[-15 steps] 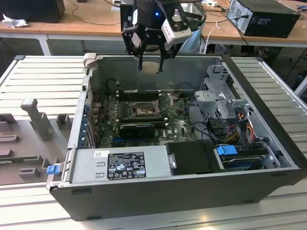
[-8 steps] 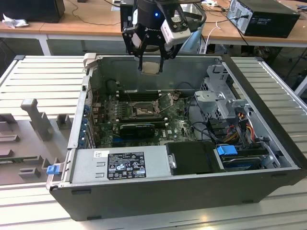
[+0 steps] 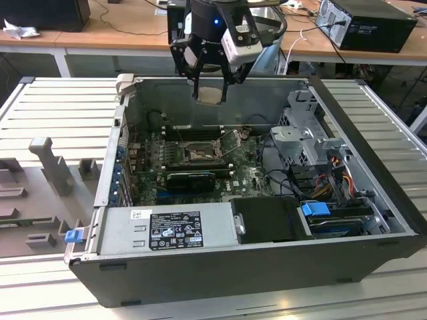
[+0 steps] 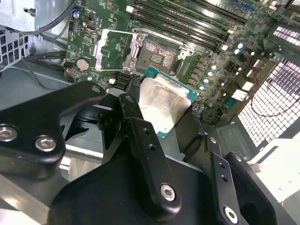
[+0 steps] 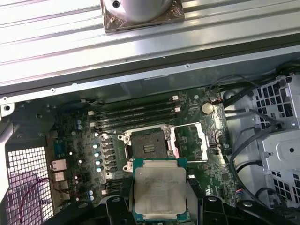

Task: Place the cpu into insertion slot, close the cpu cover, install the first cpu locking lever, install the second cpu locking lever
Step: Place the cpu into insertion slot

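The cpu (image 5: 159, 192) clamped by the gripper (image 3: 211, 92), insertion slot (image 5: 149, 144) exposed below it, cpu cover (image 5: 191, 140) swung open beside the slot.

Matt silvery metal tops the cpu (image 5: 158, 189).

It looks like an electronics lab: an open computer case (image 3: 267, 267) lies on a ribbed metal bench (image 3: 60, 107). At 12 o'clock wooden desks (image 3: 127, 25) stand, with another black computer (image 3: 373, 23) at 1 o'clock.

exterior view looks down into open case (image 3: 220, 267), both wrist views nearer, sharing the insertion slot (image 5: 149, 143) (image 4: 157, 54)
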Controlling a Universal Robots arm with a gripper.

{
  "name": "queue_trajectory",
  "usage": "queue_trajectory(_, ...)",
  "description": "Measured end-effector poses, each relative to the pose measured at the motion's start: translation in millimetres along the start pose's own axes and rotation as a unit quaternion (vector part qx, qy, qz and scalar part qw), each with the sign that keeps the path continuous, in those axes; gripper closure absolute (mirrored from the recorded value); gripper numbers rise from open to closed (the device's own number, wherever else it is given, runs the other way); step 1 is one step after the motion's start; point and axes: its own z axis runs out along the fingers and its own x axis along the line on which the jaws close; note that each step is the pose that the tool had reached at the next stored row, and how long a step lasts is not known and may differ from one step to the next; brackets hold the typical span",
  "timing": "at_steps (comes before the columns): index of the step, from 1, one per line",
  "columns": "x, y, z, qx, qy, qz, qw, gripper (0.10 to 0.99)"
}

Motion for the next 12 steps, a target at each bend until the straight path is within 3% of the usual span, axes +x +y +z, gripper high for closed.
queue_trajectory(12, 0.0, 0.0, 0.7, -0.0007, -0.0033, 0.038, 0.9993, 0.545)
